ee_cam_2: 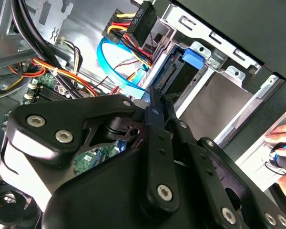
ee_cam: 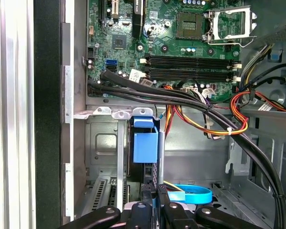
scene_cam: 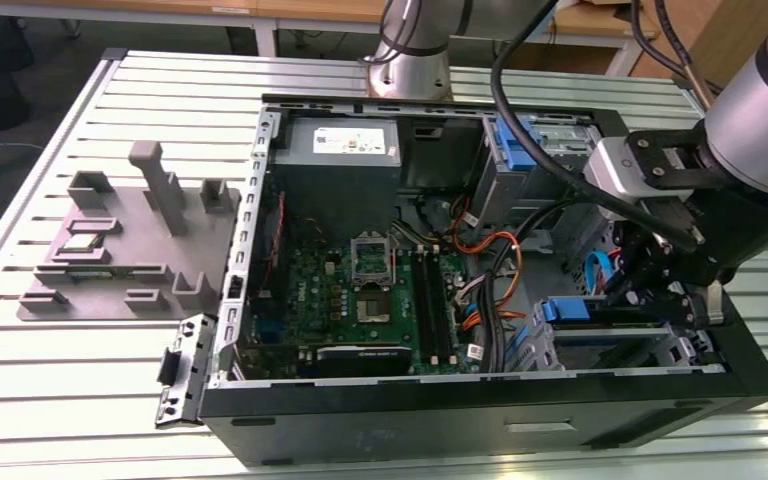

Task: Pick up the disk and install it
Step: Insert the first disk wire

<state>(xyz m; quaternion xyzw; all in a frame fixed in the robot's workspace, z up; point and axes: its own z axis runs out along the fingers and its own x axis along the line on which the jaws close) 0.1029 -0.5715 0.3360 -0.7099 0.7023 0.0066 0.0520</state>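
Black gripper (ee_cam_2: 155,102) fingers, closed on the disk (ee_cam: 145,143), hold it edge-up in the drive bay (scene_cam: 624,335) at the exterior view's right of the computer case (scene_cam: 491,420).

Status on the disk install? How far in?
Pickup looks done: the gripper is down inside the open black computer case, gripping the blue-framed silver disk edge-on at the metal drive bay. Whether it is fully seated can't be told; release remains.

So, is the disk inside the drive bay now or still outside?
Inside: the disk stands on edge in the drive bay, the gripper at its end.
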